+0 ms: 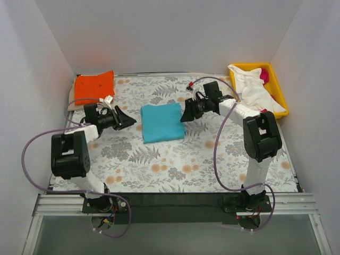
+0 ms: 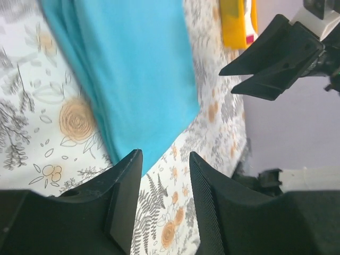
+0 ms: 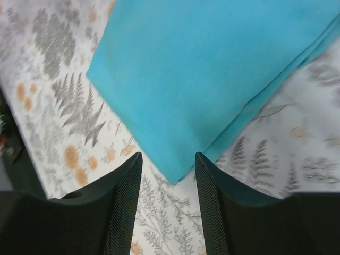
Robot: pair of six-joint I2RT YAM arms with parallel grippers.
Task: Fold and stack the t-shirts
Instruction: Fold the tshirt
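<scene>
A folded teal-blue t-shirt lies flat on the floral cloth mid-table. It also shows in the left wrist view and the right wrist view. My left gripper is open and empty just left of it, one shirt corner between its fingertips' line of sight. My right gripper is open and empty just right of it, over another corner. A folded orange t-shirt lies at the far left. A white t-shirt and a magenta one lie crumpled in the tray.
The yellow tray stands at the far right corner. A pale cloth edge shows under the orange shirt. White walls close in the table on three sides. The floral table cloth covers the whole table top.
</scene>
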